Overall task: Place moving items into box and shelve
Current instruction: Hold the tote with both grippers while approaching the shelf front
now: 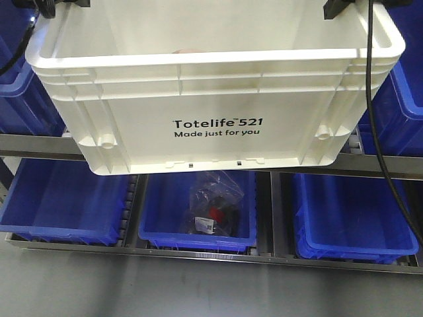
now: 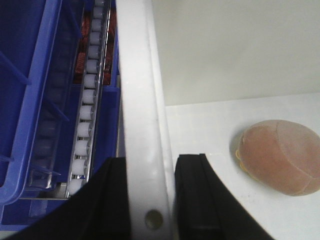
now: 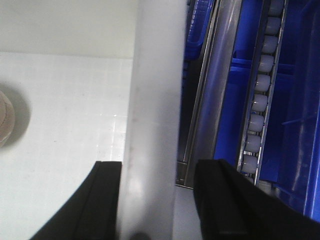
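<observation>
One box (image 1: 218,112), white and ribbed with "Totelife 521 Made just for you" printed on its near wall, fills the upper part of the front view. It sits before the shelving, its base level with the metal rail (image 1: 39,146) between the two rows; whether it rests on anything cannot be told. One moving item lies on the box's floor. The left wrist view shows this pinkish-brown item (image 2: 280,157), well apart from the rim. The right wrist view shows the same item (image 3: 4,120), cut off by the frame's left edge. The lower row holds three blue bins (image 1: 59,198), and parts of more show on the upper row at both sides. The middle lower bin holds one clear bag (image 1: 213,210) of dark and red parts. Two arms hold the box, one on each short side, showing in the front view only as dark tips at the top corners, the left arm (image 1: 46,6) and the right arm (image 1: 340,8), with a black cable (image 1: 371,99) hanging from the right. The left jaws straddle the box's thick rim from above, one black finger (image 2: 200,200) inside and one outside, pinching the rim. The right jaws straddle the opposite rim likewise, the inner finger (image 3: 105,200) against it and the outer one with a thin dark gap at the top edge. A roller track (image 2: 85,125) runs beside each grasped rim.
</observation>
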### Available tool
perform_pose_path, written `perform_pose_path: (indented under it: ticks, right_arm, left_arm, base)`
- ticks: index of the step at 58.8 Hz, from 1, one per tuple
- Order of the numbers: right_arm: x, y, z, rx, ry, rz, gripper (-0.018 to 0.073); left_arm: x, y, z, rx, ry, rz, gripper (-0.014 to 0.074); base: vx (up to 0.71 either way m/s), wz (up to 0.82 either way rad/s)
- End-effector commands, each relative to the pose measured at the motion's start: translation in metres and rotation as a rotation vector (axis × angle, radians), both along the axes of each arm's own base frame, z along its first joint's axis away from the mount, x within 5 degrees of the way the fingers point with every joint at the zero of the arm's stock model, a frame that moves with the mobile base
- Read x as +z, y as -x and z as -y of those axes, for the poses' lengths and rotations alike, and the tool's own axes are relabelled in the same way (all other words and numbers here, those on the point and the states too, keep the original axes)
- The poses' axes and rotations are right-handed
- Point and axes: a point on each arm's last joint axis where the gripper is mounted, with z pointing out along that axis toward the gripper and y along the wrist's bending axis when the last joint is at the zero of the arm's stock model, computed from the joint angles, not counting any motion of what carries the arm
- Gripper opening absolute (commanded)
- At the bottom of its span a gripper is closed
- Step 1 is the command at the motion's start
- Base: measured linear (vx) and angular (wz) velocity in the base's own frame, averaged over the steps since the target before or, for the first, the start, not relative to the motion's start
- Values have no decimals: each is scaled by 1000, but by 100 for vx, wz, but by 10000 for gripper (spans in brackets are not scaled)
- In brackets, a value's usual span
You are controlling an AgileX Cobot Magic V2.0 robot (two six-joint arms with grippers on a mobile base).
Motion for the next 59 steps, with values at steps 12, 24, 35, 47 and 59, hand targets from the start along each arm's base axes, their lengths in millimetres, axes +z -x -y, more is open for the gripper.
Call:
perform_pose_path:
  ticks: [12, 24, 35, 47, 59]
  right_arm:
    - [39, 19, 8, -38, -14, 148, -5]
    - [40, 19, 8, -39, -16, 154, -5]
    - [40, 15, 7, -42, -24, 185, -5]
    - [35, 3, 5, -56, -46, 220, -5]
    - [19, -14, 2, -58, -47, 211, -5]
  left_arm:
    - [45, 11, -3, -43, 20, 271, 2]
    - [38, 6, -2, -40, 11, 244, 2]
    - [28, -6, 3, -44, -4, 227, 2]
    - [21, -20, 4, -45, -75, 274, 2]
    - [18, -31, 6, -35, -113, 334, 2]
  base:
    - [0, 0]
    - [0, 0]
    - [0, 0]
    - [0, 0]
    - [0, 0]
